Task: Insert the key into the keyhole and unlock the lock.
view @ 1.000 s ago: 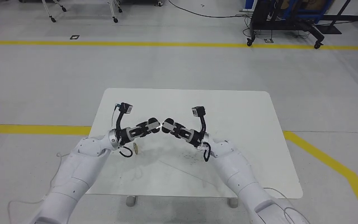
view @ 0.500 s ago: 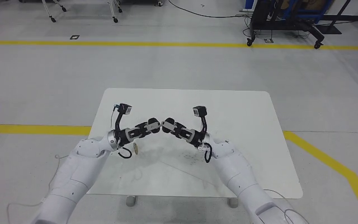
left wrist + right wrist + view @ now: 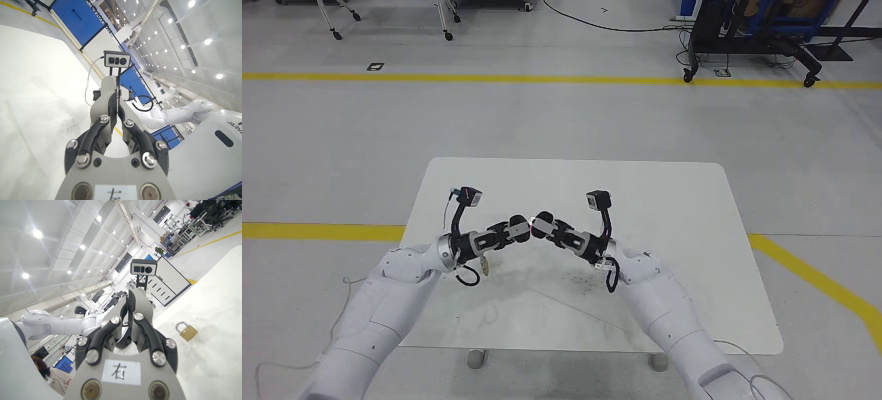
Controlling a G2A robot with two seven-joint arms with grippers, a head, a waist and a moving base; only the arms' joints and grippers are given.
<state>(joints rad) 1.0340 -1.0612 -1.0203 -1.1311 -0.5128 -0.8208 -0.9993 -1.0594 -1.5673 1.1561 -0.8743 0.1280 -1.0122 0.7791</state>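
White table (image 3: 682, 200) amid yellow floor lines (image 3: 542, 77)

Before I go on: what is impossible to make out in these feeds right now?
Key: the left gripper and right gripper are shut, tip to tip; in both wrist views their pads hide anything pinched between them.
Keyhole: on the padlock in the right wrist view, too small to find.
Padlock in the top view: a tiny speck beside an arm; shackle unreadable.
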